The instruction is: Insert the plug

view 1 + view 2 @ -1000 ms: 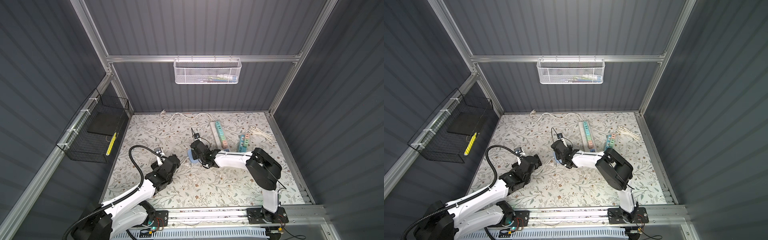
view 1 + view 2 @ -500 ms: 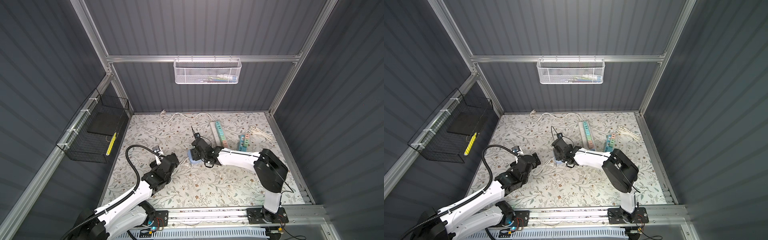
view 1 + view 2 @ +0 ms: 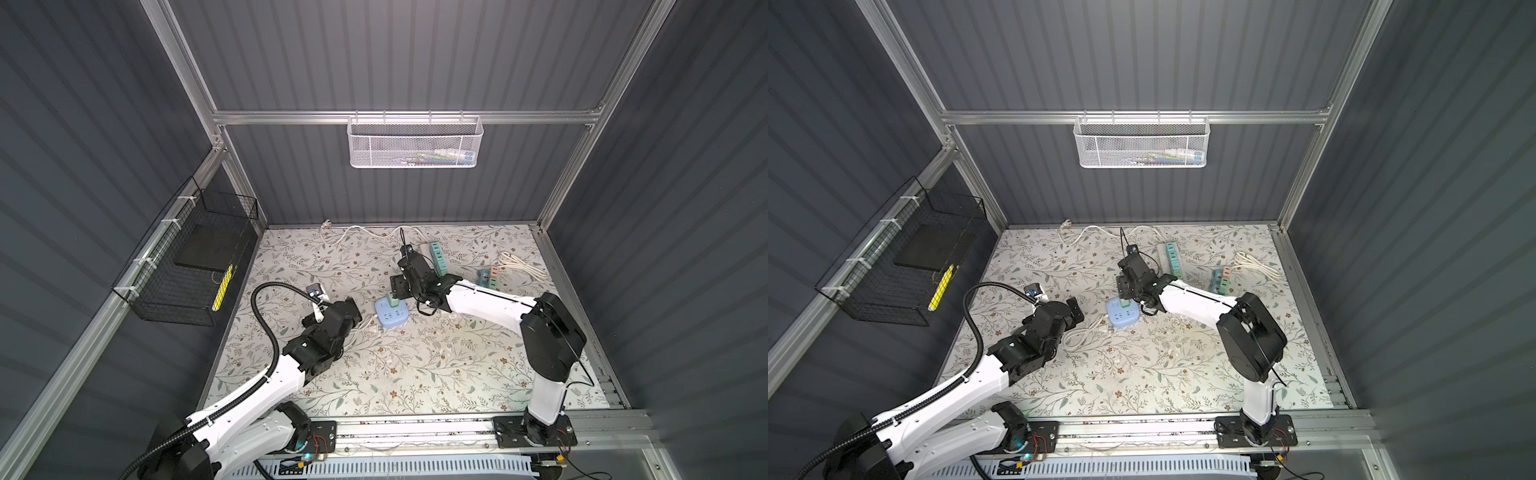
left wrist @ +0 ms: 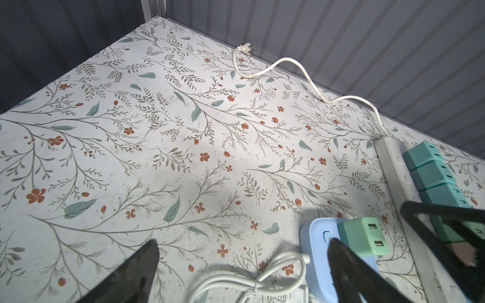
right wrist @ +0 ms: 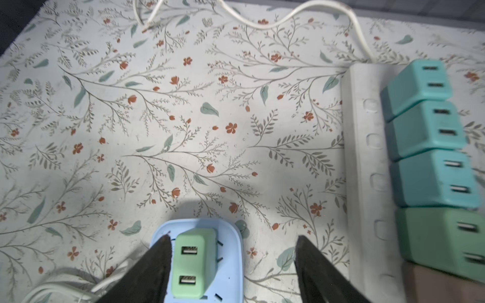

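The green plug [image 5: 193, 262], a small two-port charger, stands upright in the light-blue socket block [image 5: 231, 262] on the floral mat; both top views show the plug [image 3: 392, 298] [image 3: 1124, 304] there. My right gripper [image 5: 233, 240] [image 3: 401, 286] is open just above and behind it, one finger close beside the plug and the other well apart from it. To the left of the block [image 4: 317, 236] hovers my left gripper [image 4: 242, 244] [image 3: 351, 318], open and empty over the block's bundled white cord [image 4: 249, 283].
A white power strip [image 5: 367, 157] [image 3: 428, 249] carrying teal chargers lies just behind my right gripper. Farther right are a second strip with chargers [image 3: 490, 278] and a coiled white cable [image 3: 521, 264]. A white cord [image 3: 361, 230] runs along the back wall. A black wire basket [image 3: 187, 262] hangs on the left wall.
My right gripper has opened, let go of the green plug and drawn back a little; the plug stays in the blue block. The left arm has hardly shifted.
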You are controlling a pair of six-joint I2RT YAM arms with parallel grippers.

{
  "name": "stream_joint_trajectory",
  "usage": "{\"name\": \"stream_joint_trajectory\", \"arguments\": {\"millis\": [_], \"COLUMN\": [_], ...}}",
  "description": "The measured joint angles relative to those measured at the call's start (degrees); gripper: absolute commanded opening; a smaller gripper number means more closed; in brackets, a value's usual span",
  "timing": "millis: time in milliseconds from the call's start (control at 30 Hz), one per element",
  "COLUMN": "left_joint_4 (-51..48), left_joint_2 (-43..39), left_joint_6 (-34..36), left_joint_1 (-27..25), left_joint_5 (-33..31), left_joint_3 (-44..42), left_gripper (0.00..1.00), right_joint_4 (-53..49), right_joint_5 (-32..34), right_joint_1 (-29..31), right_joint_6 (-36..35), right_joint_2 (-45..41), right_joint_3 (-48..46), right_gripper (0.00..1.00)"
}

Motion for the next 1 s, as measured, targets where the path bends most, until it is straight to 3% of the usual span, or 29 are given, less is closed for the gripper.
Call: {"name": "stream_joint_trajectory", "arguments": {"millis": [300,500,633,833,1000], "left_joint_4": [-0.4,-0.3,-0.3,0.2,1.6], "left_joint_2": [0.0,0.8,1.9,2.3,2.6], "left_joint_6": [-0.1,-0.2,-0.2,-0.2,-0.2], "left_joint_1": [0.0,0.0,0.0,0.0,0.0], "left_joint_5": [0.1,0.3,0.7,1.1,1.3], "left_joint_3": [0.0,0.0,0.0,0.0,0.0], "left_gripper": [1.00,1.00,1.00,1.00,1.00], "right_joint_4": [4.0,1.2,-0.6,-3.5,-7.8], "right_joint_5": [-1.6,-1.7,0.0,5.2,5.8], "right_joint_1": [0.0,0.0,-0.9,-10.4,-22.3], "right_joint_6": [2.4,2.2,2.1,4.1,5.2], "right_joint_2": [-0.2,-3.6,-11.9,-24.3,-26.4], "right_joint_3": [-5.4,-6.3,-7.8,-12.3,-18.4], "right_gripper": [0.73,0.83,0.90,0.96,0.98]}}
